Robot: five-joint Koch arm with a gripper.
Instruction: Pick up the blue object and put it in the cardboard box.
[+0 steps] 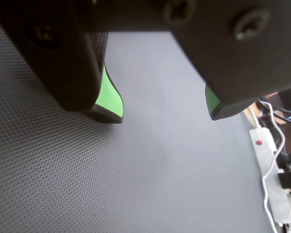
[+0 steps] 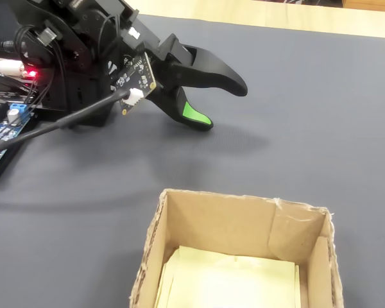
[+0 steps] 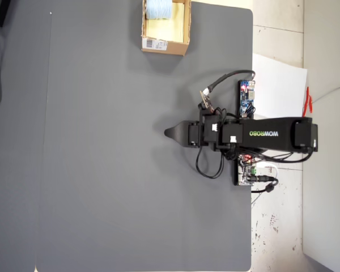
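Note:
The cardboard box [image 3: 176, 46] stands at the top edge of the overhead view, its white label facing the mat. The blue object [image 3: 157, 8], pale and ribbed, lies inside the box at its far end. In the fixed view the box [image 2: 218, 219] fills the bottom, showing only its yellowish floor; the blue object is out of that frame. My gripper [image 1: 165, 115] hangs open just above the bare dark mat, green pads apart, nothing between them. It sits mid-mat [image 3: 168, 133], well away from the box, with both fingers spread in the fixed view [image 2: 223, 104].
A white power strip [image 1: 263, 148] with a red switch and white cable lies off the mat's right edge in the wrist view. Circuit boards [image 3: 247, 95] and wires sit beside the arm's base [image 2: 3, 125]. A white sheet [image 3: 279, 85] lies beyond the mat.

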